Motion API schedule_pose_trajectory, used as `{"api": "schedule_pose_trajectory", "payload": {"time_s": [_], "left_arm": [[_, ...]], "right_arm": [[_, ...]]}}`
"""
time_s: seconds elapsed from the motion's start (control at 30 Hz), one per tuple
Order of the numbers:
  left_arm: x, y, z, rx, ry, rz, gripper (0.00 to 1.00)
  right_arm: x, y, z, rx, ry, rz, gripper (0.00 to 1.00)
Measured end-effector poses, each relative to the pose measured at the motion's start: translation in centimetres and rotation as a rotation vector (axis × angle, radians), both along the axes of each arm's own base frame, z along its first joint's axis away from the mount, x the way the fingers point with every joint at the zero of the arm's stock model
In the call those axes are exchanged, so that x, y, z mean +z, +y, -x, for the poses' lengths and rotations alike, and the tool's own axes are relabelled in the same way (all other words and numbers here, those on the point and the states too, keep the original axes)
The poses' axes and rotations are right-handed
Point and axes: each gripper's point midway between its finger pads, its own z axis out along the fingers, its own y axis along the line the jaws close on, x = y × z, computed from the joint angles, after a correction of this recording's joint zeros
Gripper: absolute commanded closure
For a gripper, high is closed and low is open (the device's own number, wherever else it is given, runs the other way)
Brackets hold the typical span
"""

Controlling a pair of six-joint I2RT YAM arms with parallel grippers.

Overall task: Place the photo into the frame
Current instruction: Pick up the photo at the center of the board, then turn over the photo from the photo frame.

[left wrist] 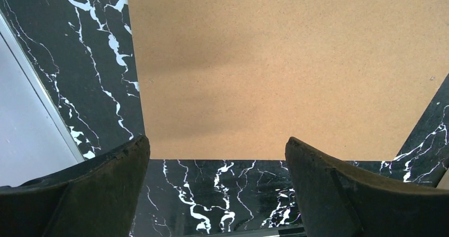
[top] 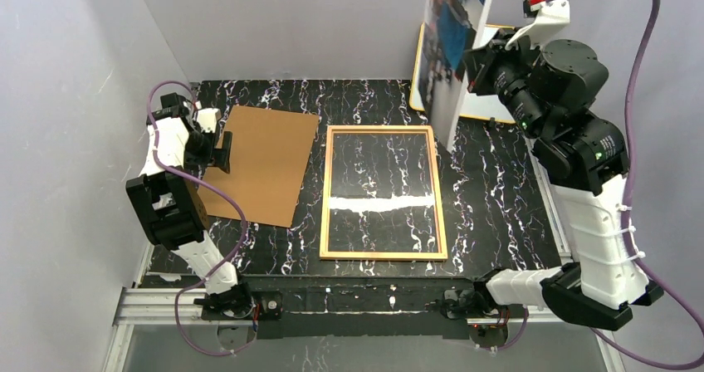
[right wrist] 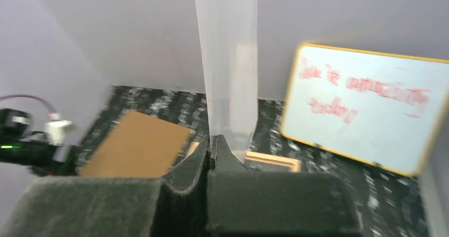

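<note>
Table [top: 498,198]: black marble pattern.
Frame [top: 380,129]: flat at centre, clear pane in.
Back panel [top: 261,164]: flat, 9 o'clock of frame, apart.
Photo [top: 452,31]: upright in air, 1 o'clock of frame.
Right gripper [right wrist: 214,142]: clamped on photo's edge.
Left gripper [left wrist: 217,147]: fingers wide apart over back panel's edge.

Only blurred, partly legible red handwriting [right wrist: 360,86] on the whiteboard [right wrist: 370,142]
</note>
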Motion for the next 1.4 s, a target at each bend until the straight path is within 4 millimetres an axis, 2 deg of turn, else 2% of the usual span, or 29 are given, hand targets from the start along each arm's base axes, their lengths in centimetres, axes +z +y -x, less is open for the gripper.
{"api": "schedule_pose_trajectory", "payload": {"time_s": [0.07,0.13,0.27,0.33,0.4,0.47,0.57,0.67,0.73,0.83,0.93,1.07,1.17,1.4], "left_arm": [[0.0,-0.1,-0.1,0.0,-0.003,0.005,0.02],[0.1,-0.1,-0.3,0.001,-0.011,0.005,0.02],[0.1,-0.2,-0.1,-0.001,-0.014,0.004,0.02],[-0.1,-0.3,0.1,-0.001,-0.009,0.006,0.02],[-0.3,-0.4,0.4,-0.001,-0.004,0.007,0.02],[-0.6,-0.5,0.5,-0.003,0.003,0.01,0.02],[-0.7,-0.7,0.6,-0.007,0.008,0.011,0.02],[-0.7,-0.8,0.4,-0.011,0.001,0.009,0.02],[-0.8,-0.8,0.3,-0.013,-0.004,0.007,0.02],[-1.1,-1.0,0.6,-0.017,0.004,0.009,0.02],[-1.3,-1.2,0.7,-0.022,0.01,0.01,0.02],[-1.3,-1.1,0.7,-0.023,0.005,0.008,0.02],[-1.2,-1.1,0.5,-0.024,0.0,0.006,0.02],[-1.2,-1.1,0.5,-0.03,-0.003,0.003,0.02]], "right_arm": [[-1.2,-1.6,0.3,-0.059,0.032,0.061,0.99],[-3.4,-1.5,-0.7,-0.086,0.101,0.126,0.99],[-9.8,1.9,-4.3,-0.089,0.286,0.293,0.99],[-15.3,4.5,-5.9,-0.075,0.41,0.411,0.99],[-21.2,6.4,-6.2,-0.053,0.547,0.536,0.99],[-25.3,7.1,-5.5,-0.041,0.649,0.63,0.99],[-29.3,7.3,-3.7,-0.027,0.763,0.71,0.99],[-31.3,7.3,-2.2,-0.003,0.823,0.69,0.99],[-32.9,7.6,-0.9,0.027,0.876,0.627,0.99],[-34.2,8.7,0.1,0.05,0.953,0.515,0.99],[-35.0,10.8,0.1,0.066,1.025,0.381,0.99],[-36.7,12.1,-0.4,-0.01,1.116,0.272,0.99],[-37.9,12.0,-0.3,-0.111,1.174,0.218,0.99],[-38.1,11.1,-0.3,-0.28,1.193,0.097,0.99]]}}
